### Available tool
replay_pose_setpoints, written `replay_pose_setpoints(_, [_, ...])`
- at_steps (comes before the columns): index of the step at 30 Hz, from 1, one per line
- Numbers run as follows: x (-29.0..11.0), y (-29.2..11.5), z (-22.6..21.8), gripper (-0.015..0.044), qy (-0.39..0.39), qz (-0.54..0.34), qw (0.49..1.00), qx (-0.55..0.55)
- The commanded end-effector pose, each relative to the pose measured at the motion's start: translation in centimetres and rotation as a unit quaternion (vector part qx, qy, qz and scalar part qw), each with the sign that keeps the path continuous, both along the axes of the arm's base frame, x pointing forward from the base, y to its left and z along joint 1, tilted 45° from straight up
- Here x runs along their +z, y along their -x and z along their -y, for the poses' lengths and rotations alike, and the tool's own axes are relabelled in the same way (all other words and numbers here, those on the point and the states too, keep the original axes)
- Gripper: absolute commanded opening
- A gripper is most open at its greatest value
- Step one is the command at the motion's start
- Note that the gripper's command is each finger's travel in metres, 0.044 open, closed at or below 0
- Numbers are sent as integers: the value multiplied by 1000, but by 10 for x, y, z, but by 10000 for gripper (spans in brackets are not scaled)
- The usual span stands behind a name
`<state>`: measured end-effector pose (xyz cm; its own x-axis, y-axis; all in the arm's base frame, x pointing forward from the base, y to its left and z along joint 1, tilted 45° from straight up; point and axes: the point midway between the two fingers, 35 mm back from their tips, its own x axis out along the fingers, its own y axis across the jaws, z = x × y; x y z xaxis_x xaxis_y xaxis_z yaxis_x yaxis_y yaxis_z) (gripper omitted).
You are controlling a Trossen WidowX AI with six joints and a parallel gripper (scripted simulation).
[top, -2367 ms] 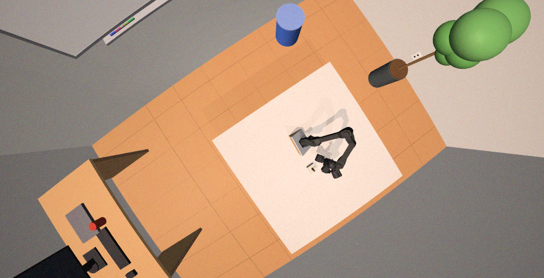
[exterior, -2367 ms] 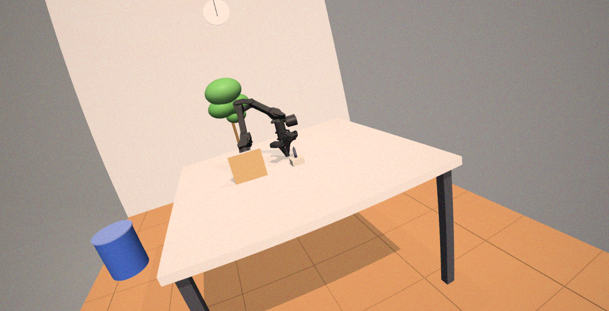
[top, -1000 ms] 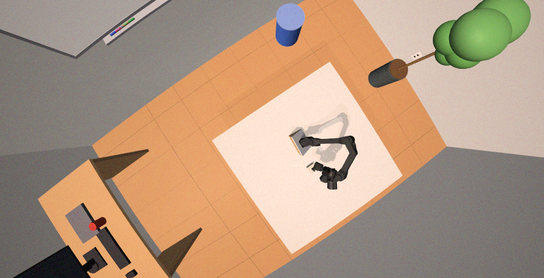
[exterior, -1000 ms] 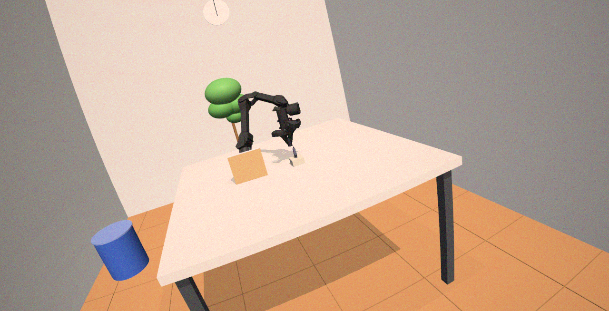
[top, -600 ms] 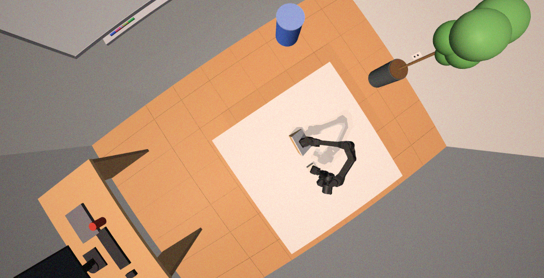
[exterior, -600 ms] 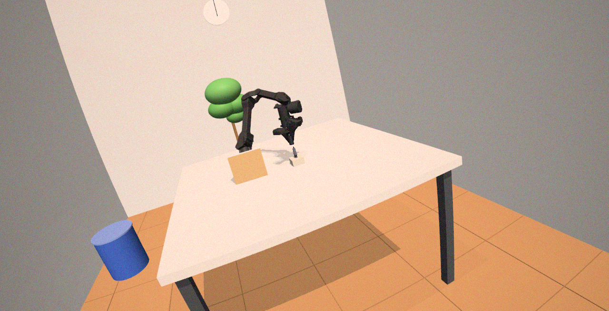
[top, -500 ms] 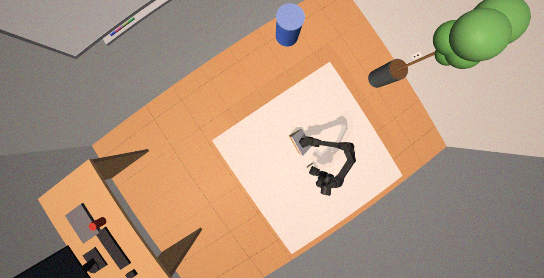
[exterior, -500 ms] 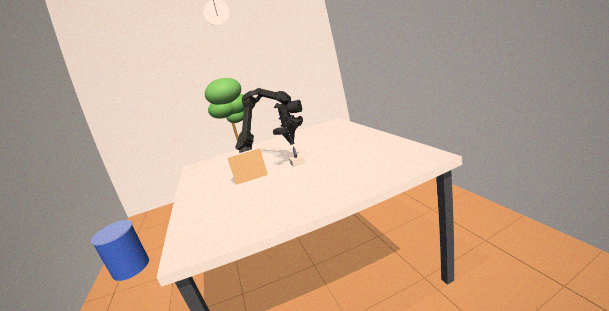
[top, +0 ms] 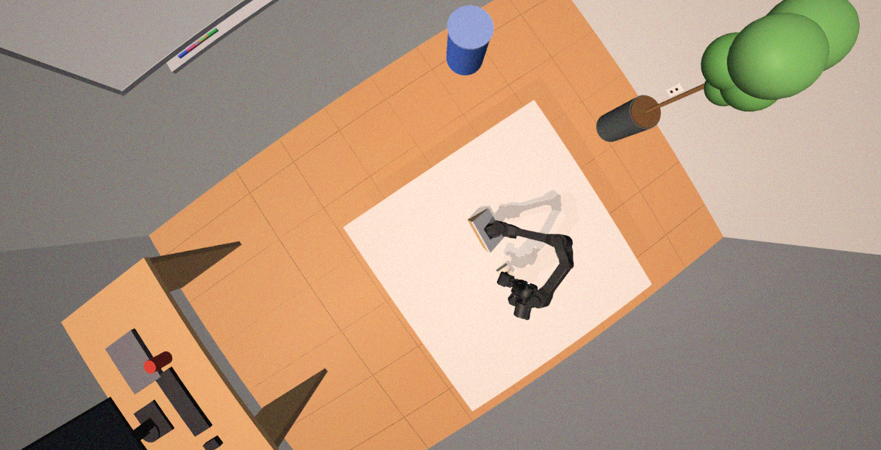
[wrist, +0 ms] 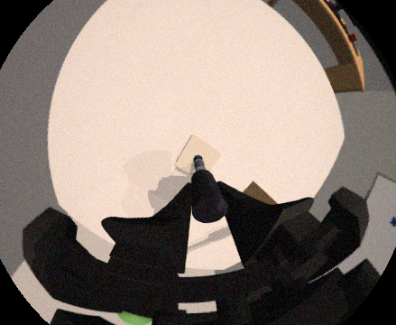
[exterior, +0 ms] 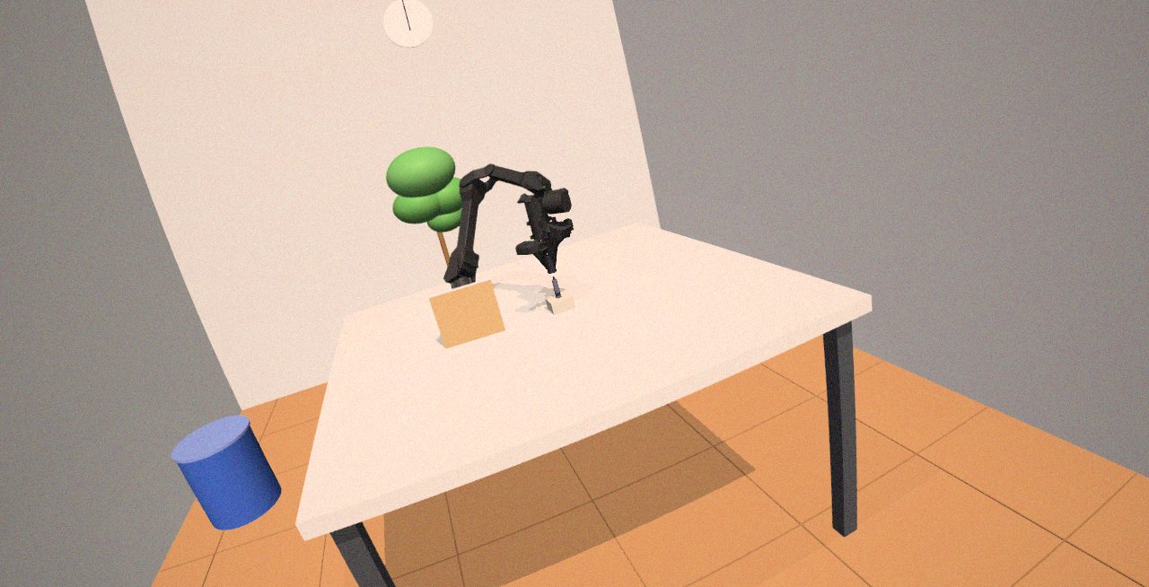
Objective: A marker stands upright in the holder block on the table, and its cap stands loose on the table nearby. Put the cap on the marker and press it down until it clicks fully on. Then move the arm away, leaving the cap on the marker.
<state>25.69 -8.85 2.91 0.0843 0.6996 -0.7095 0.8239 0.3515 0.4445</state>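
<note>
A dark marker [exterior: 556,287] [wrist: 198,161] stands upright in a small beige holder block [exterior: 561,304] [wrist: 186,158] [top: 502,268] near the middle of the white table [exterior: 643,358] [top: 425,299]. My gripper [exterior: 551,267] [wrist: 204,186] [top: 507,277] is shut on the dark cap [wrist: 208,199], held upright between the fingers. It hangs straight over the marker, with the cap's lower end a little above the marker's tip. In the wrist view the cap lines up with the marker tip and hides most of the marker's body.
A tan panel [exterior: 466,312] [top: 481,229] stands upright on the table left of the block, in front of the arm's base. A blue bin [exterior: 227,471] [top: 468,40] and a potted plant [exterior: 421,181] stand on the floor.
</note>
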Motion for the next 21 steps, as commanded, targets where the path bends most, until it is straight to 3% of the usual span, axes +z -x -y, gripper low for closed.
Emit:
replay_pose_setpoints(1, [-3,0,-2,0,0,0,1000,1])
replay_pose_setpoints(21, [-26,-4,-24,0,0,0,1000,0])
